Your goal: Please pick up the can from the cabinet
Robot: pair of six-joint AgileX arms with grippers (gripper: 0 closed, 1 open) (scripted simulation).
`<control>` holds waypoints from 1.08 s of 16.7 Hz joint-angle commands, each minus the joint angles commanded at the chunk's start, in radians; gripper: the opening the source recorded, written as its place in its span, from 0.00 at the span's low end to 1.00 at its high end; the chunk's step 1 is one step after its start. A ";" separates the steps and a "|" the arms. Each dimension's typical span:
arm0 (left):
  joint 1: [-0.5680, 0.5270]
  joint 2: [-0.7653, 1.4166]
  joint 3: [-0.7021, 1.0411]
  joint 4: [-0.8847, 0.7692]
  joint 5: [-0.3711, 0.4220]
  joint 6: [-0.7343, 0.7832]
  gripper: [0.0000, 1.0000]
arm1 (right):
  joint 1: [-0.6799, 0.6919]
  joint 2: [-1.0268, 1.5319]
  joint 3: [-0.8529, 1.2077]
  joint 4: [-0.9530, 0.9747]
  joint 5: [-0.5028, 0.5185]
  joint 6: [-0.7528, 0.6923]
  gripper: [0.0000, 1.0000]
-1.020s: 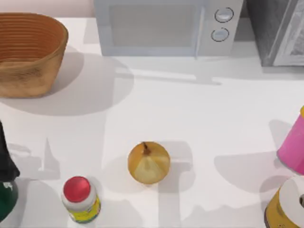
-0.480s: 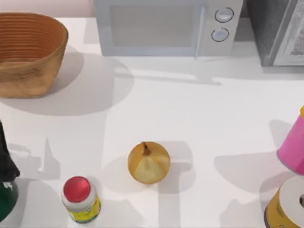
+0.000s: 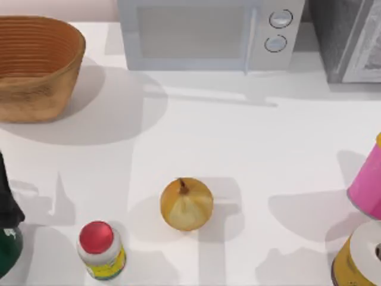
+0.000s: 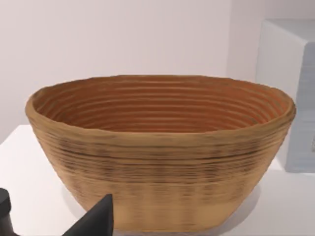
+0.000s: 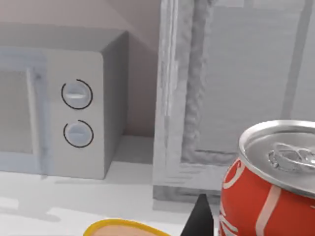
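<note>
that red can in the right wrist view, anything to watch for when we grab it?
The can stands upright with a smooth, glossy wall, so it may slip under a light pinch. It looks like thin metal, probably denting if squeezed hard. Being cylindrical, it would likely roll across the cabinet if tipped.

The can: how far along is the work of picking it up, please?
Done: no grasp or lift can be confirmed. In hand: the right end effector is close beside the upright red can, in front of the grey speckled box; the can's base is hidden. Left: to close on the can and raise it from the cabinet. The left end effector is idle, open, facing the basket.
</note>
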 joint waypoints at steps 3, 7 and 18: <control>0.000 0.000 0.000 0.000 0.000 0.000 1.00 | -0.070 0.174 0.063 0.158 -0.162 -0.050 0.00; 0.000 0.000 0.000 0.000 0.000 0.000 1.00 | -0.201 0.488 0.200 0.420 -0.432 -0.109 0.00; 0.000 0.000 0.000 0.000 0.000 0.000 1.00 | -0.684 1.569 0.569 1.119 -1.223 -0.099 0.00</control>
